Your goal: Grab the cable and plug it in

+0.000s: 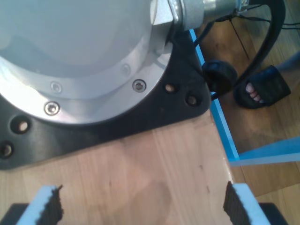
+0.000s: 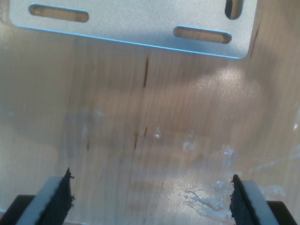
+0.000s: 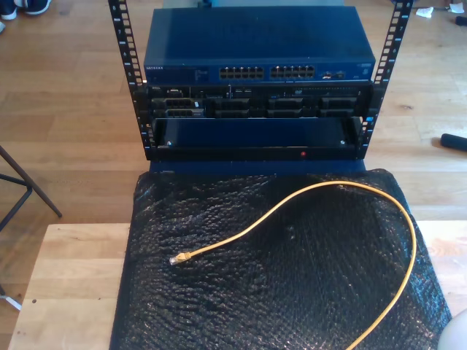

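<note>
Cable (image 3: 306, 195) loose on the black mat (image 3: 292, 292).
First pincer (image 1: 143, 206) and second pincer (image 2: 150, 201) both gape wide over bare counter (image 2: 140, 131).

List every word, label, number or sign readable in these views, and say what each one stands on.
"NETGEAR", small and only just legible: front panel of the blue network switch, towards the exterior view's left.
Small pale markings beside the switch's ports: too small to read.
Labels on the black server unit below it: too blurred to read.
Wrist views: no text on the wooden table, the metal bracket or the arm base.
</note>
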